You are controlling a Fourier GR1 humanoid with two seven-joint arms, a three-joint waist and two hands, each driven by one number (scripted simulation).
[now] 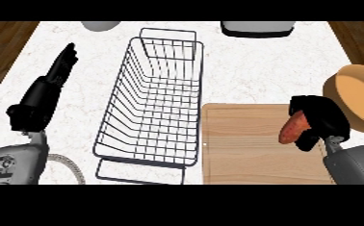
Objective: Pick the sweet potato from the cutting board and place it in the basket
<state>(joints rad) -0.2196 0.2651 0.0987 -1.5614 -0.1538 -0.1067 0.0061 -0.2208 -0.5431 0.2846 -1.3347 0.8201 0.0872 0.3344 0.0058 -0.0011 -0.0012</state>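
An orange-red sweet potato (293, 129) hangs just above the right part of the wooden cutting board (241, 148), with my right hand (321, 119) shut on it, fingers curled over its top and right side. The dark wire basket (153, 100) stands to the left of the board, long and narrow, with nothing in it. My left hand (51, 86) rests open at the left of the counter, fingers straight and pointing away, apart from the basket.
A tan round object (350, 95) sits at the right edge behind my right hand. A grey bowl-like shape (101, 25) and a white and dark appliance (257, 29) stand at the counter's far edge. Wooden floor shows beyond both sides.
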